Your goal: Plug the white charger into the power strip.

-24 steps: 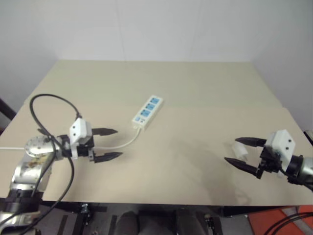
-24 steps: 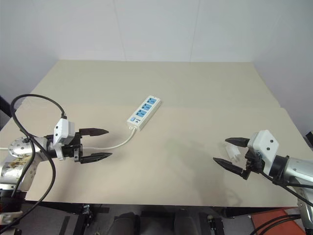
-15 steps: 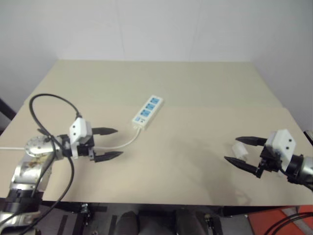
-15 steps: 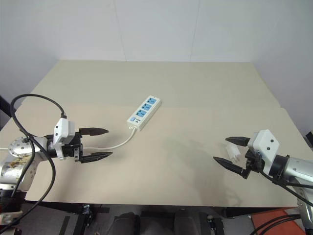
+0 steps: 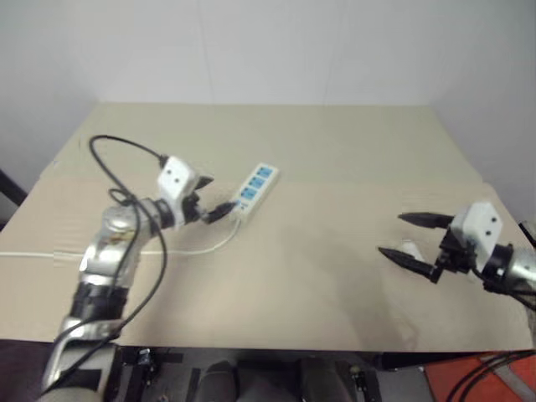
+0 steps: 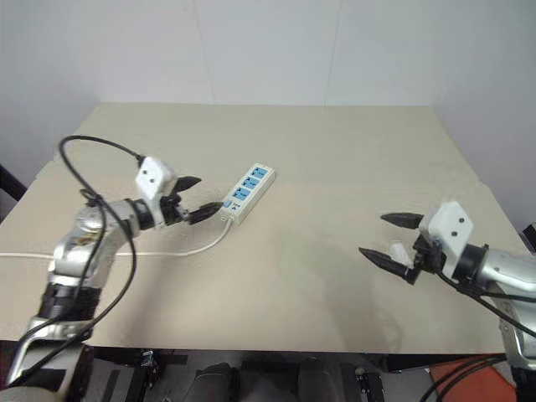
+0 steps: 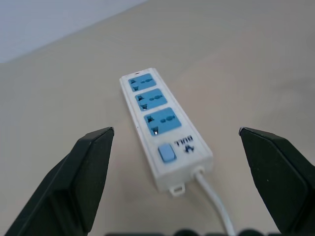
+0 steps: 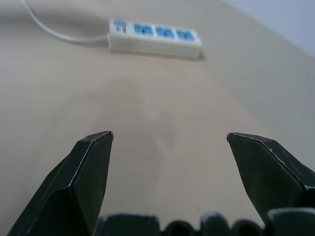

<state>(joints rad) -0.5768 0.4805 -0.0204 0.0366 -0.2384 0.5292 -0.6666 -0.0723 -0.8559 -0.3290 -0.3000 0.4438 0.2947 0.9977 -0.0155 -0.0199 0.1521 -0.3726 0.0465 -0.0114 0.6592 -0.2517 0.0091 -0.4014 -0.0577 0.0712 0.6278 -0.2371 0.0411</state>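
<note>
Black fingers stand spread wide on both arms, and nothing is held between either pair. The left gripper (image 6: 199, 198) hovers just off the cord end of the power strip (image 6: 246, 193), aimed along its length; in the left wrist view its two fingers (image 7: 86, 174) frame the strip (image 7: 165, 135) from either side without touching it, and the three blue socket faces, a blue switch and the thin white cord (image 7: 211, 196) leaving the near end all read clearly. The strip lies slantwise a little left of the middle of the beige table (image 6: 335, 159), nearer the far edge than the near one, and its cord (image 6: 180, 249) curves back across the top toward the left edge. A black cable (image 6: 96, 146) loops up over the left arm's wrist. The right gripper (image 6: 383, 237) hangs released near the right edge of the table, pointing leftward, with the white charger (image 6: 399, 251) lying on the surface just beside its lower finger, partly hidden behind it; whether finger and charger touch I cannot tell. The charger is well apart from the strip, with bare tabletop between them. In the right wrist view the open fingers (image 8: 88, 182) point across the table toward the distant strip (image 8: 155, 37).
</note>
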